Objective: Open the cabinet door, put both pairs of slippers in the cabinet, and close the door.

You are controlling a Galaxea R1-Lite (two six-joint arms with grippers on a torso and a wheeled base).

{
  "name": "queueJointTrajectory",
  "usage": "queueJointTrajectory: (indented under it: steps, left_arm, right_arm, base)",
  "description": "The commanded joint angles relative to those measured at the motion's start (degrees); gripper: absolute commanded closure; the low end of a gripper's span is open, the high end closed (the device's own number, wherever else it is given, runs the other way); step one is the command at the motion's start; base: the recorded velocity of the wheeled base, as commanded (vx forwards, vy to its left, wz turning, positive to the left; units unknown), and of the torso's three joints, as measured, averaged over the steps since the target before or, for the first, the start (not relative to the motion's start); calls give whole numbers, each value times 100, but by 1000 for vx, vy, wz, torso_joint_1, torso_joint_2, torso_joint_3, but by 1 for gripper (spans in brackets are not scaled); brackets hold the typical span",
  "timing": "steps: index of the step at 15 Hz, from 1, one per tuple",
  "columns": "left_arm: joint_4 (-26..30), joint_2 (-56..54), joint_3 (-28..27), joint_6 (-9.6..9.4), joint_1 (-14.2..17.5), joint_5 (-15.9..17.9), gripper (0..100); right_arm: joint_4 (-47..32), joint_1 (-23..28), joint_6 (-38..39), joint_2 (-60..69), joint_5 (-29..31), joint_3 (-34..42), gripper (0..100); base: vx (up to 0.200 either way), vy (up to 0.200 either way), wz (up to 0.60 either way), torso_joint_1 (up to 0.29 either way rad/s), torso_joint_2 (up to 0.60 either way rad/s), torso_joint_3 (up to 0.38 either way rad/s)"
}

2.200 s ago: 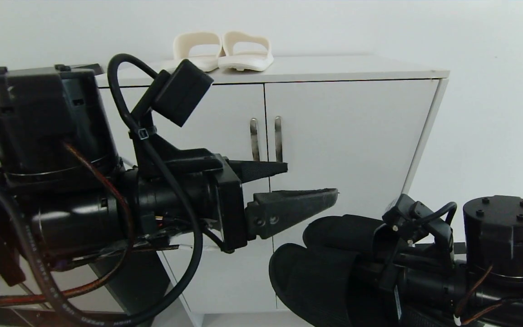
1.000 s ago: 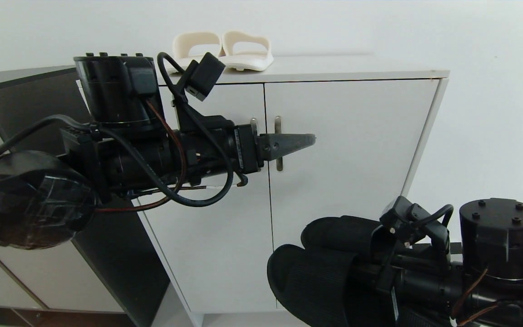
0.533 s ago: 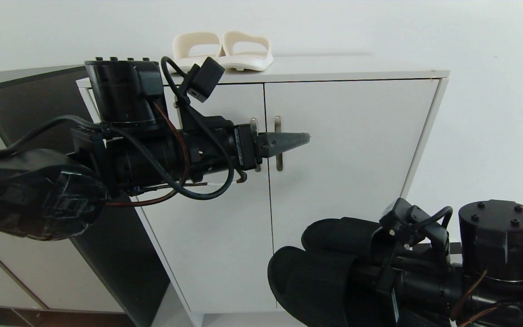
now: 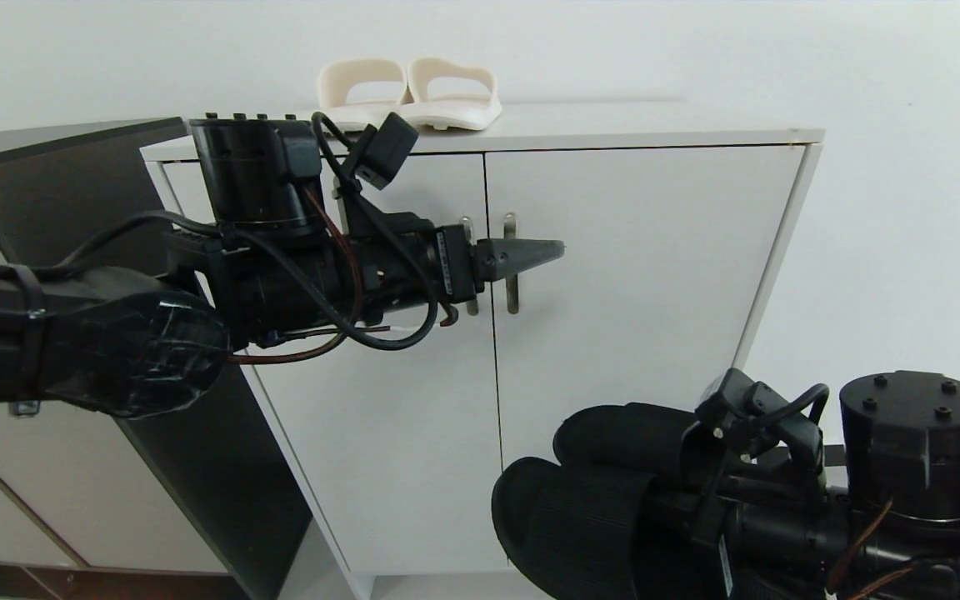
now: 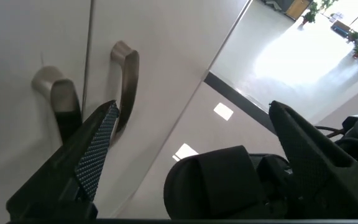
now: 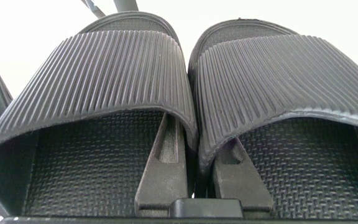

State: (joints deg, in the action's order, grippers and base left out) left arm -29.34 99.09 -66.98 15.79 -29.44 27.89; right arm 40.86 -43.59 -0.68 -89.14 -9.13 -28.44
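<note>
The black slippers (image 6: 123, 81) have finely ribbed straps and a footbed stamped in a small diamond grain. The cream slippers (image 4: 409, 92) are plain, with no pattern. The cabinet (image 4: 638, 267) is flat white and its door handles (image 5: 127, 74) are brushed silver. The left gripper (image 4: 555, 248) is black, with finger pads (image 5: 98, 143) cross-hatched in grey.

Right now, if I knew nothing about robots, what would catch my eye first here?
A big black left gripper hangs open at the metal door handles of the white cabinet, whose doors are shut. Low on the right, the right gripper clamps a pair of black slippers, while cream slippers sit on the cabinet top.
</note>
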Motion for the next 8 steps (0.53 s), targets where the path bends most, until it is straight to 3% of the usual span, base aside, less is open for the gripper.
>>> queueJointTrajectory:
  steps: [1,7,8]
  left_arm:
    - [-1,252,-158,12,17,-21,0]
    - [-10,594,-351,12,17,-21,0]
    - [-10,621,-360,12,17,-21,100]
  right_arm:
    - [1,0,-2,-7,-1,14,100]
    - [1,0,-2,-7,-10,14,100]
    - [1,0,-2,-7,-10,5,100]
  base:
    - [0,0,0,0,0,0]
    - [0,0,0,0,0,0]
    - [0,0,0,0,0,0]
